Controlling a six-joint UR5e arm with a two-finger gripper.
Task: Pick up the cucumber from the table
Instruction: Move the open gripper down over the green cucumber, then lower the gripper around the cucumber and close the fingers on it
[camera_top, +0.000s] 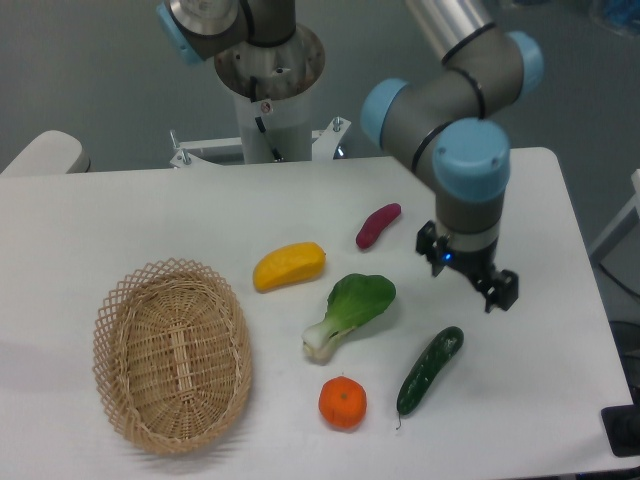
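While arm hangs over the flat white table (150, 215):
cucumber: slim dark green glossy cucumber (430, 369) lies flat, untouched
gripper: black two-finger gripper (494, 291) just above cucumber's upper end; fingers spread wide open

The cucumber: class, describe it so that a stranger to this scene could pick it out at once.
Start at the wicker basket on the left of the white table, then look to the table's near right. The cucumber lies there, just right of the orange. It alone is long, slim and glossy dark green, unlike the pale, leafy bok choy.
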